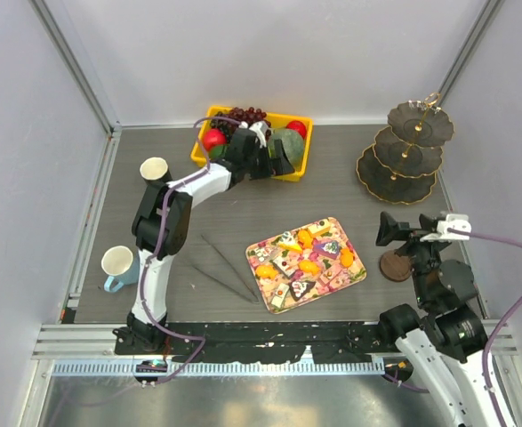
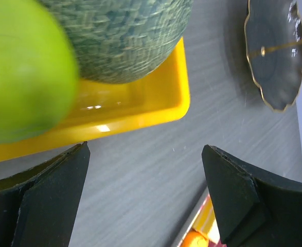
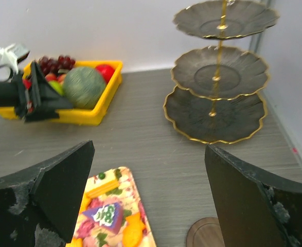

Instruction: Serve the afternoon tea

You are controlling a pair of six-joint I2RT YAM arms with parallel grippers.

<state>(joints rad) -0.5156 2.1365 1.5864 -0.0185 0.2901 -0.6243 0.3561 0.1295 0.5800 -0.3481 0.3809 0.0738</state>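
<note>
Orange pastries (image 1: pixel 307 264) and multicoloured cake pieces (image 1: pixel 287 242) lie on the floral tray (image 1: pixel 354 277) at mid-table. In the right wrist view, a purple cake (image 3: pixel 105 215) and an orange pastry (image 3: pixel 132 231) show. The dark gold-rimmed three-tier stand (image 1: pixel 407 151) (image 3: pixel 217 72) is bare at the back right. A black cup (image 1: pixel 155 169) and a light-blue cup (image 1: pixel 118 265) stand at the left. My left gripper (image 1: pixel 274 160) (image 2: pixel 145 149) hangs open by the yellow bin's front corner, holding nothing. My right gripper (image 1: pixel 387 229) (image 3: pixel 149 149) is open and empty, right of the tray.
A yellow bin (image 1: pixel 292 169) (image 2: pixel 140 113) at the back holds a melon (image 2: pixel 120 36), a green fruit (image 2: pixel 22 72), grapes (image 1: pixel 247 116) and red apples. Dark tongs (image 1: pixel 225 267) lie left of the tray. A brown coaster (image 1: pixel 396 265) (image 3: pixel 207 234) sits under the right arm.
</note>
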